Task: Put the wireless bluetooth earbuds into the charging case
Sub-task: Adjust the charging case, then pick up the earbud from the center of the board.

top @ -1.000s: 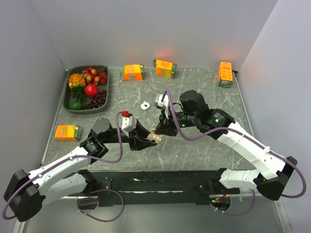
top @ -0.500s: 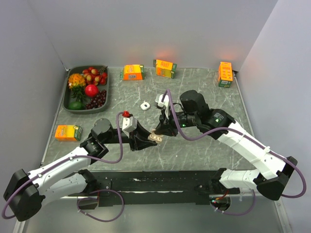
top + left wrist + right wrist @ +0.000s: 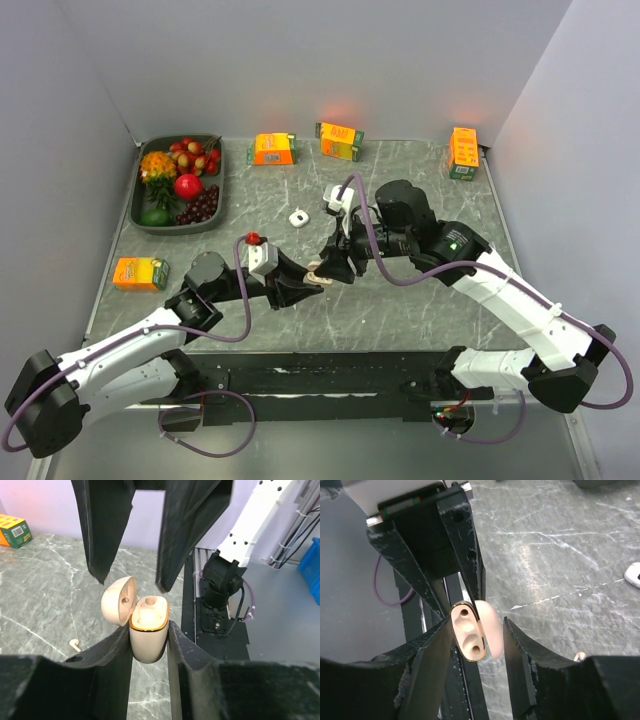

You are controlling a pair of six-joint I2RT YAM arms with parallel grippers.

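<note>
Clamping the open charging case (image 3: 148,645), the left gripper (image 3: 298,287) holds it inside the spread-apart right gripper (image 3: 476,625); one earbud (image 3: 75,643) lies loose nearby.

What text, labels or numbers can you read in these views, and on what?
No text can be read in any view.
On the orange cartons, the print is too small and blurred.
On the green-sided carton, a barcode-like patch shows, unreadable.
On the charging case, no marking shows.
</note>
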